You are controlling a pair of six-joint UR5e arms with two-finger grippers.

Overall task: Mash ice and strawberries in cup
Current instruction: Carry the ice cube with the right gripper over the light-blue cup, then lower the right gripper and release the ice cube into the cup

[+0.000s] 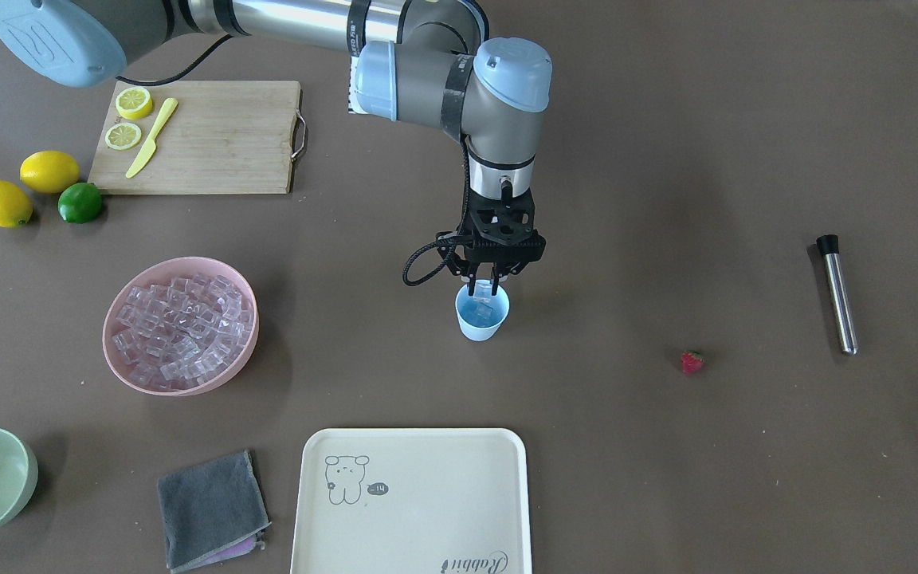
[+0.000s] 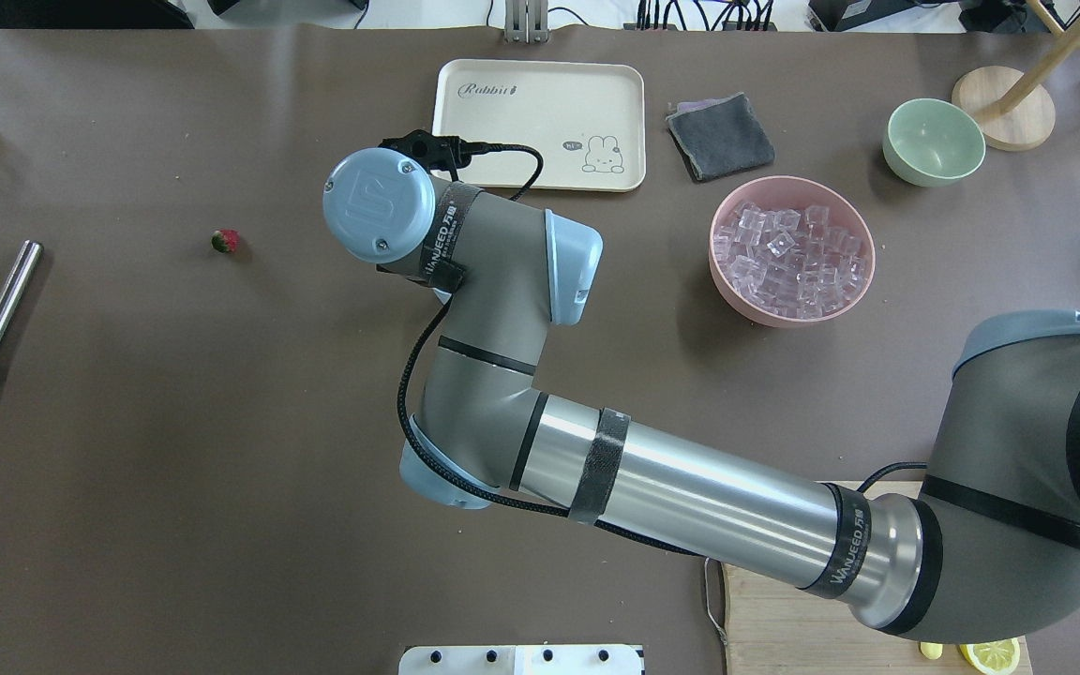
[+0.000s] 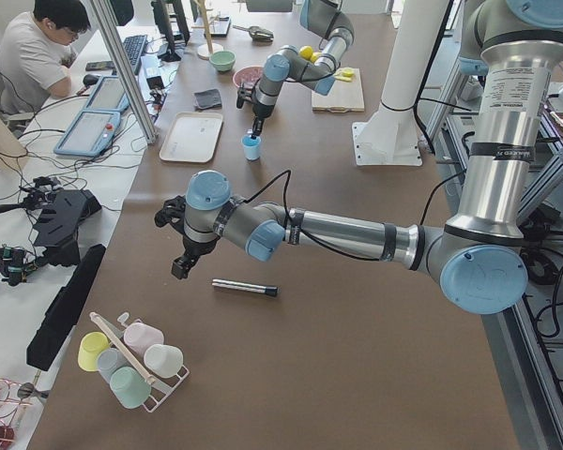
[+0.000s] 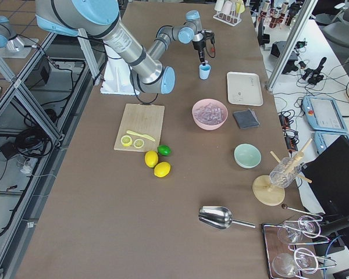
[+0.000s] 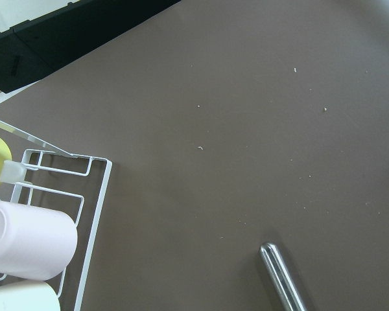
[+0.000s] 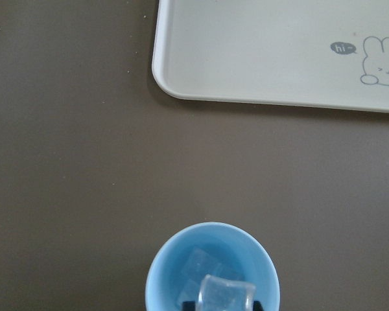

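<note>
Light-blue plastic marks the cup (image 1: pixel 481 319), which is stood upright on the desk (image 1: pixel 666 159) directly beneath the right end effector (image 1: pixel 484 281), its open mouth turned up toward the fingertips. A clear ice cube (image 6: pixel 225 295) is pinched between the narrowly set fingers. In the right wrist view it is seen hung over the cup's mouth, inside the circle of the rim, with another cube (image 6: pixel 200 264) lying at the bottom. The coming move is judged to turn on that vertical line-up: with the cup straight below, only a release is called for, with no sideways travel. The strawberry (image 1: pixel 692 361) is found on the desk well apart from the cup, toward the robot's left, and is judged nearer the left arm. The left end effector (image 3: pixel 180 270) is shown only in the side view, above the desk near a steel rod (image 1: pixel 840 299), so whether it is wide or narrow cannot be told. More ice (image 1: pixel 180 327) is kept in the pink bowl (image 1: pixel 188 389), off to the robot's right.
</note>
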